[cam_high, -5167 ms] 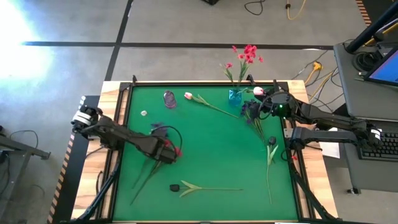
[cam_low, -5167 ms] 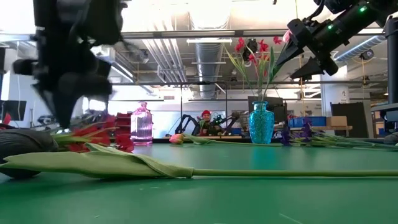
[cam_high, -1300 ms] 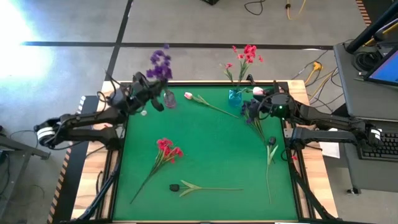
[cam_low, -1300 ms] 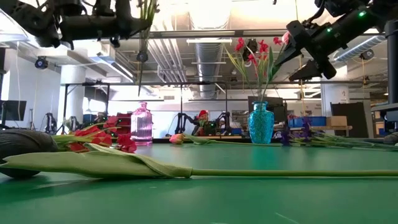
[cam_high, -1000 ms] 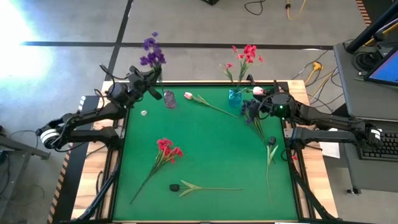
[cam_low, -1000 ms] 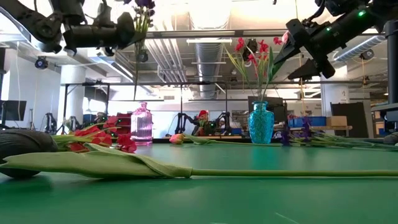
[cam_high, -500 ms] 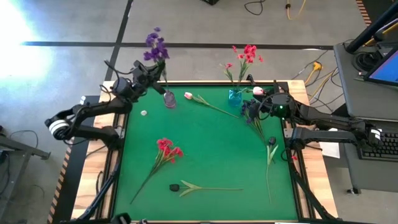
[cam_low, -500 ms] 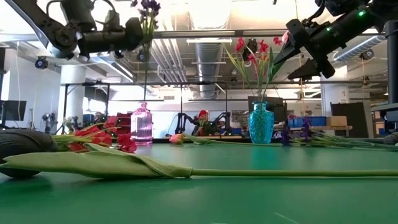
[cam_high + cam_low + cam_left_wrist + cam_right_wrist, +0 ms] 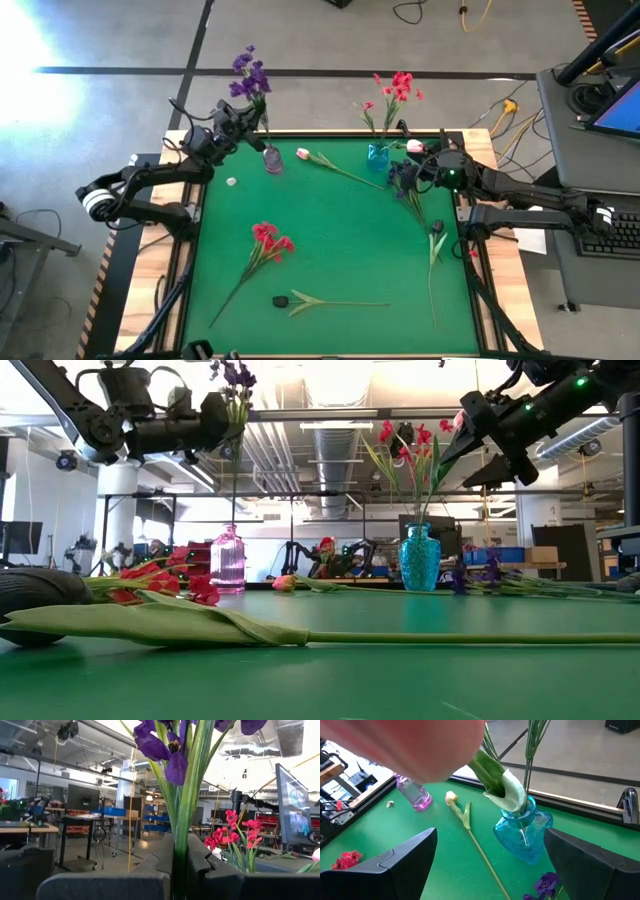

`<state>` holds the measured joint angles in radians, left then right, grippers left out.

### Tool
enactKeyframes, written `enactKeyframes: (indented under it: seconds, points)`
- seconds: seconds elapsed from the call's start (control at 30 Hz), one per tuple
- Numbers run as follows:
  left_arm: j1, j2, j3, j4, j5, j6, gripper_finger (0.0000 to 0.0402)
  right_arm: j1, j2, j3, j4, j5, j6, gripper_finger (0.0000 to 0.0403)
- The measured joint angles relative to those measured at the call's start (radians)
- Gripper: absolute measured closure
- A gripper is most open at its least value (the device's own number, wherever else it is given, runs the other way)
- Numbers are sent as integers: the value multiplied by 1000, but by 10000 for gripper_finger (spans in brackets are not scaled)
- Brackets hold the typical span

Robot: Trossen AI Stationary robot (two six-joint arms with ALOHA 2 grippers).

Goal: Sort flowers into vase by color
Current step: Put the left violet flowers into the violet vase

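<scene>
A small pale scrap [image 9: 231, 182] lies on the green table [image 9: 340, 230].

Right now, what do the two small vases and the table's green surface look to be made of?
The teal bulbous vase looks like clear tinted glass: glossy, with stems visible through its wall. The small pink ribbed bottle vase also looks like translucent glass or possibly plastic, since light passes through it. The green table surface looks like matte felt or a mat, showing no glare.

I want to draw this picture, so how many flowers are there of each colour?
Red flowers: 2
Purple flowers: 2
Pink tulips: 2
Dark tulips: 2
Total: 8 flowers
</scene>
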<state>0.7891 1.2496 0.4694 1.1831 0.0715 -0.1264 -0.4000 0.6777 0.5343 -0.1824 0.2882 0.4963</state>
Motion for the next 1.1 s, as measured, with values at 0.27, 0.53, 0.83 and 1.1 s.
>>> enactKeyframes:
  seconds: [0.27, 0.53, 0.83, 1.1]
  points:
    - [1, 0, -1, -36, 56, -57, 380, 0, 0, 0, 0, 0, -3, 44]
    - [0, -2, -1, -74, 60, -59, 346, 0, 0, 0, 0, 0, -2, 44]
    - [0, -7, -1, -200, 88, -54, 306, 0, 0, 0, 0, -9, -2, 44]
    - [0, -86, -1, -355, 89, -10, 250, 0, 0, 0, 0, -11, -2, 44]
